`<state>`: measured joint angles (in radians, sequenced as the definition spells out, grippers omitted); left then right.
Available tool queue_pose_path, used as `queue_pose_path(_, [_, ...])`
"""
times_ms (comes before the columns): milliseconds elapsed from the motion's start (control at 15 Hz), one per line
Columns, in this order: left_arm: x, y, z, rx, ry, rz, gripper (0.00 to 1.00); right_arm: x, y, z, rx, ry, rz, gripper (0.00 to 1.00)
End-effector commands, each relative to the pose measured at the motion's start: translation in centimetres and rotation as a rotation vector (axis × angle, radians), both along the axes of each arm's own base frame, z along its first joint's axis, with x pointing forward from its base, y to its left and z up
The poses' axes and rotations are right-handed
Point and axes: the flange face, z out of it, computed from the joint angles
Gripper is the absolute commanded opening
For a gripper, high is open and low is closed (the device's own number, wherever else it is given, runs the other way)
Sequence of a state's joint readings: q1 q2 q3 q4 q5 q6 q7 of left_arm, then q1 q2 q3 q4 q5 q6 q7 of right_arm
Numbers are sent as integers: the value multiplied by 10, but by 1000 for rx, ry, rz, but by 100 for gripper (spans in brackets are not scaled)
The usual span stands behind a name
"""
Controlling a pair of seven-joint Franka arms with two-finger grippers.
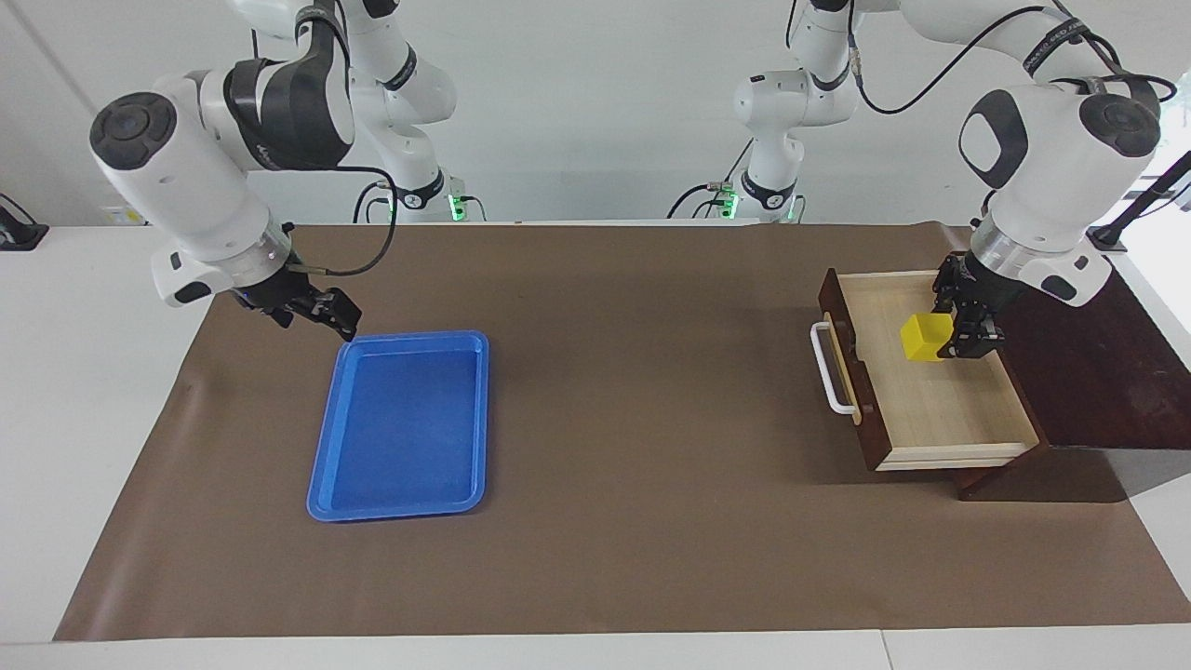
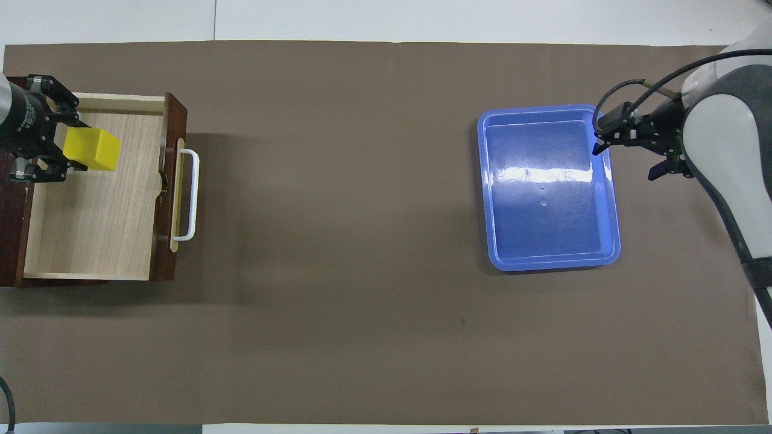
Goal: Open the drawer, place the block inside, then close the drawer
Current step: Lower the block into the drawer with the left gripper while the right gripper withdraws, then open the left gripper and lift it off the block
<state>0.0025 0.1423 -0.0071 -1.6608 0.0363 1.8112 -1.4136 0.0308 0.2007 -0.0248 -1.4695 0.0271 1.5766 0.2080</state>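
The drawer (image 1: 930,409) (image 2: 90,229) of the dark wooden box (image 1: 1089,354) stands pulled out, showing its pale interior and white bar handle (image 1: 823,368) (image 2: 192,194). My left gripper (image 1: 949,337) (image 2: 69,147) is shut on the yellow block (image 1: 926,335) (image 2: 91,149). It holds the block well above the drawer's interior, over the part nearer the box. The block does not touch the drawer floor. My right gripper (image 1: 316,321) (image 2: 627,161) hangs open and holds nothing, over the blue tray's edge toward the right arm's end of the table.
The blue tray (image 1: 400,428) (image 2: 543,241) lies on the brown mat (image 1: 633,465) toward the right arm's end, with nothing in it. The wooden box sits at the left arm's end of the table, its drawer front facing the middle.
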Motion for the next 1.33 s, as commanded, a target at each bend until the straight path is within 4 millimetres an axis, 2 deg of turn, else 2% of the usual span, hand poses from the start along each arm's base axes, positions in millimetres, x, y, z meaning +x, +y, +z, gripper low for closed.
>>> queue_pose_path(0, [-19, 19, -23, -12, 1, 6, 0, -32, 3, 33, -19, -41, 110, 100])
queue_pose_path(133, [-29, 31, -35, -12, 7, 25, 0, -39, 2, 38, -28, -47, 135, 100])
queue_pose_path(333, [-39, 31, -55, -11, -25, 28, 0, -55, -3, 36, -20, 33, 184, 100])
queue_pose_path(467, [-42, 38, -59, -11, -24, 37, 0, -55, -4, 36, -22, 26, 181, 100])
queue_pose_path(667, [-43, 40, -64, -10, -22, 36, 8, -48, -5, 39, -27, -20, 211, 100])
queue_pose_path(867, [-44, 46, -70, -9, -35, 21, 38, -46, -7, 40, -42, -35, 230, 100])
queue_pose_path(933, [-44, 47, -70, -8, -36, 3, 64, -47, -7, 39, -39, -31, 244, 100])
queue_pose_path(1067, [-43, 47, -69, -8, -37, -5, 79, -48, -7, 39, -37, -23, 253, 100])
queue_pose_path(1133, [-42, 47, -68, -8, -39, -3, 94, -48, -7, 38, -37, -20, 252, 100])
queue_pose_path(1200, [-38, 47, -63, -7, -48, -2, 100, -49, -6, 39, -37, -20, 251, 100])
queue_pose_path(1267, [-30, 44, -47, -10, -70, 3, 100, -49, -6, 38, -36, -14, 251, 100])
